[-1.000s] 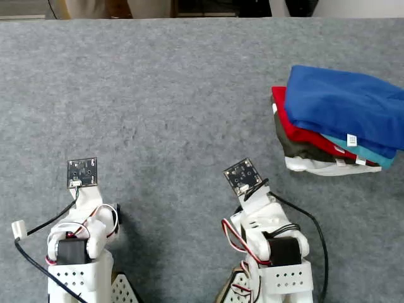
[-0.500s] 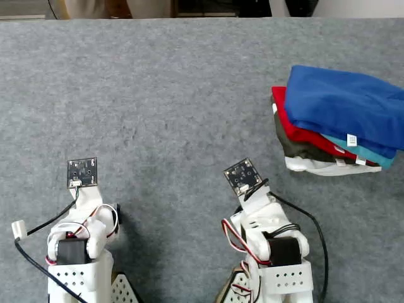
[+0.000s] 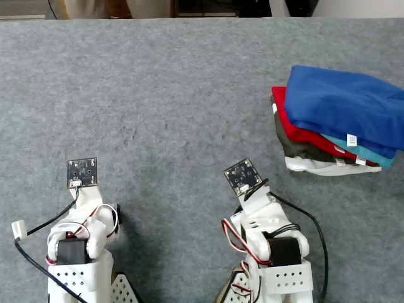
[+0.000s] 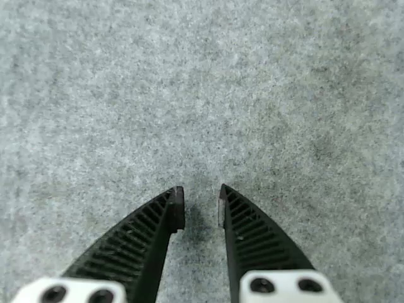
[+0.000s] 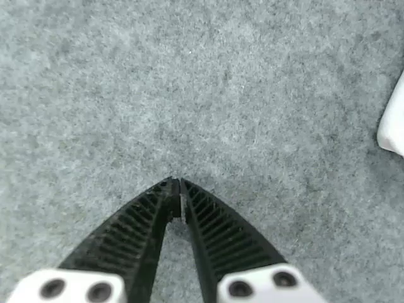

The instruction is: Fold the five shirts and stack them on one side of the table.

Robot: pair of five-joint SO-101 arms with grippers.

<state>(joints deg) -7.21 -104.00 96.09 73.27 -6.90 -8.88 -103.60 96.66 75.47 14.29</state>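
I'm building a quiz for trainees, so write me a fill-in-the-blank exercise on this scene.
The top shirt of the stack is ____.
The bottom shirt is ____.
The right tool is fully ____.
The left tool is slightly ____.
Missing words: blue; white; shut; open.

the tabletop is covered edge to edge in grey, speckled, felt-like cloth, evenly lit, with soft shadows. beyond its far edge runs a thin strip of room: a dark gap midway, a pale surface toward one corner.
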